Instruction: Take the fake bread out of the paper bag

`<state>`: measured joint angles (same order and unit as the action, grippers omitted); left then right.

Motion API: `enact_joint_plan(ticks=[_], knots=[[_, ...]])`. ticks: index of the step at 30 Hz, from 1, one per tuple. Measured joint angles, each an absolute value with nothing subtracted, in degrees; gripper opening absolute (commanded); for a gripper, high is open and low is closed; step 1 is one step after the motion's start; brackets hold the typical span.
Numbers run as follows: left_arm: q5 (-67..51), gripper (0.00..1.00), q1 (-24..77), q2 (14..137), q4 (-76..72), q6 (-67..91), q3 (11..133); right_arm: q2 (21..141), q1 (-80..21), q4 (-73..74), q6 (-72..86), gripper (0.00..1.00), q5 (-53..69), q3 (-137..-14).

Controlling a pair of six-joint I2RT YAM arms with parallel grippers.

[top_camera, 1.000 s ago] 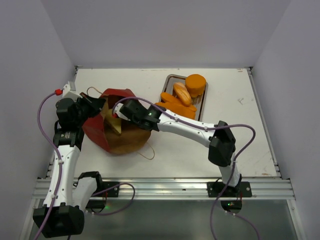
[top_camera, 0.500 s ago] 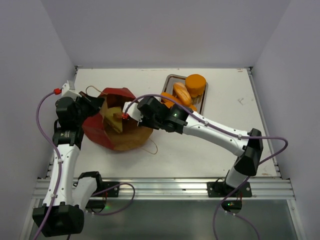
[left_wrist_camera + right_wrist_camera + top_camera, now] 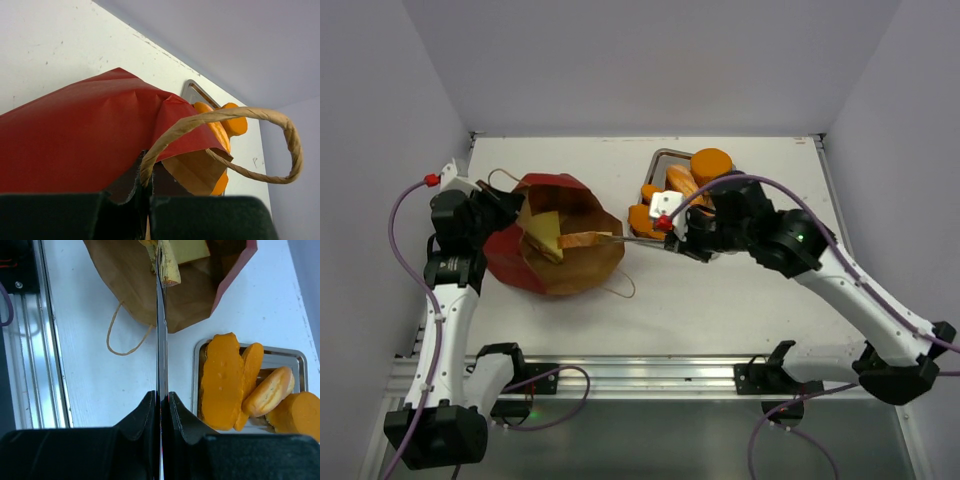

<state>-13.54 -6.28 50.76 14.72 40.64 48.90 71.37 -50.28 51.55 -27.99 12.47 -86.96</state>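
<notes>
While the left tool (image 3: 149, 196) was clenched on the rim of the tall red paper bag with brown kraft lining (image 3: 555, 262), at the root of a twisted cord handle (image 3: 240, 114), the bag lay on its side on the white bench (image 3: 720, 300), mouth open toward the right arm.

The right tool (image 3: 161, 396) was pinched shut on a long thin metal utensil, which showed edge-on in the right wrist view. The bread piece at its far tip lay within the bag mouth, so it was judged not yet out. A yellow triangular sandwich piece (image 3: 545, 232) sat deeper inside, against the lining. Other golden-orange fake bread pieces (image 3: 222, 382) lay on the rectangular metal tray (image 3: 658, 160), near the bag.

Handling, as judged:
- The utensil looked light and stiff, probably smooth metal, so it could slip or pivot in a narrow edge grip. A hold further in, across its flat faces, would be safer.
- The bag was soft paper and would crumple or drag if a piece snagged the rim, so the left tool's hold was useful.
- The sandwich seemed best taken across its flat faces.
</notes>
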Motion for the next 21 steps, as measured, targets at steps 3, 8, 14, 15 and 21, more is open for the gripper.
enact_joint_plan(ticks=[3, 8, 14, 15, 21], knots=[[-13.1, 0.00, -6.3, 50.8, 15.3, 40.0, 49.6, 65.8, -46.3, 52.4, -28.3, 0.00, 16.8, -86.7], [-12.6, 0.00, -6.3, 50.7, 16.1, 39.3, 50.1, 60.1, -38.2, 52.5, -28.8, 0.00, 17.0, -85.6], [-12.6, 0.00, -6.3, 49.9, 17.1, 38.7, 50.1, 60.0, -31.1, 51.4, -28.7, 0.00, 12.0, -82.0], [-12.6, 0.00, -6.3, 49.7, 17.3, 38.4, 50.1, 60.6, -29.9, 51.0, -28.7, 0.00, 10.6, -81.2], [-13.3, 0.00, -6.3, 49.4, 17.7, 37.8, 50.1, 65.0, -25.9, 45.3, -29.3, 0.00, -0.9, -76.4]])
